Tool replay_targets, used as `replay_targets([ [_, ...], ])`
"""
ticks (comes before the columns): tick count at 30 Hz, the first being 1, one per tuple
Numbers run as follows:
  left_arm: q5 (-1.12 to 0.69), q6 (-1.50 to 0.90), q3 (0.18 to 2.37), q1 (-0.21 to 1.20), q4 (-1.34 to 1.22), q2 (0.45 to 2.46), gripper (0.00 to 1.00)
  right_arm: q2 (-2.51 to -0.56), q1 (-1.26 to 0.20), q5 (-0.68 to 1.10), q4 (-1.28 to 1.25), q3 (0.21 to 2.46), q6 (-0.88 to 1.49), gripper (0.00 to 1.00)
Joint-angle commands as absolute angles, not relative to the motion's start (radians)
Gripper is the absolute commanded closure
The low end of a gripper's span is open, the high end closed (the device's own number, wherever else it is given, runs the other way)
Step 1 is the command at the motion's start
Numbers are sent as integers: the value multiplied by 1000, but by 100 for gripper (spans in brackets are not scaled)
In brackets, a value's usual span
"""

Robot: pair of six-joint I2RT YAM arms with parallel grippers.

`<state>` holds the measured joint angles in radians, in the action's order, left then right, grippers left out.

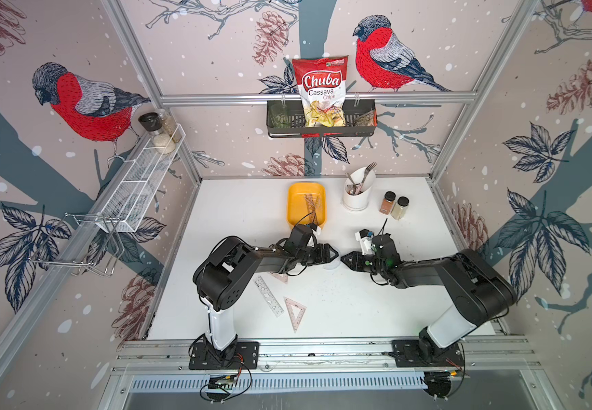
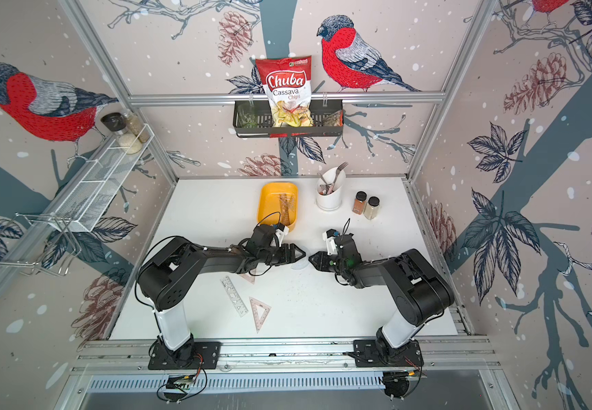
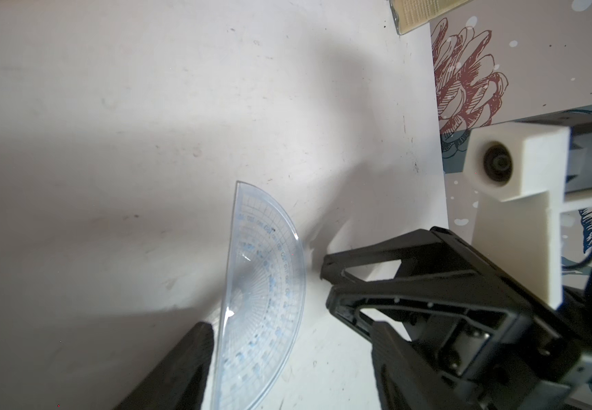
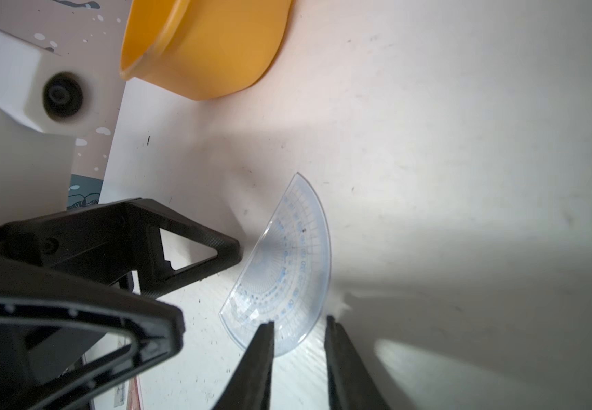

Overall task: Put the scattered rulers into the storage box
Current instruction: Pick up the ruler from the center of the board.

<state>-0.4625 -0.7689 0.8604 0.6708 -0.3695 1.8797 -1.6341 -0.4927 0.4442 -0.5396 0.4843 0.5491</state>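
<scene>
Right wrist view showed the clear protractor [image 4: 284, 269] lying on the white table [image 4: 465, 142], near the yellow storage box [image 4: 198, 46]. My right gripper [image 4: 298, 323] had its fingers slightly apart at the protractor's curved edge. My left gripper [image 4: 211, 284], spread wide, faced it. Other rulers [image 1: 310, 205] lay inside the box.

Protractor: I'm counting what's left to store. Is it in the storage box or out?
Out. The protractor lies on the white table, apart from the yellow storage box.
</scene>
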Motion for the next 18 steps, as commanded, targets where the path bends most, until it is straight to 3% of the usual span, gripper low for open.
replay_targets([
  [1, -396, -769, 846, 667, -145, 1905, 26, -1643, -490, 440, -528, 507, 553, 68],
  [9, -411, -771, 834, 667, -149, 1891, 36, -1672, -498, 457, -546, 529, 556, 73],
  [18, -434, -786, 816, 668, -168, 1878, 40, -1705, -498, 474, -549, 547, 552, 73],
])
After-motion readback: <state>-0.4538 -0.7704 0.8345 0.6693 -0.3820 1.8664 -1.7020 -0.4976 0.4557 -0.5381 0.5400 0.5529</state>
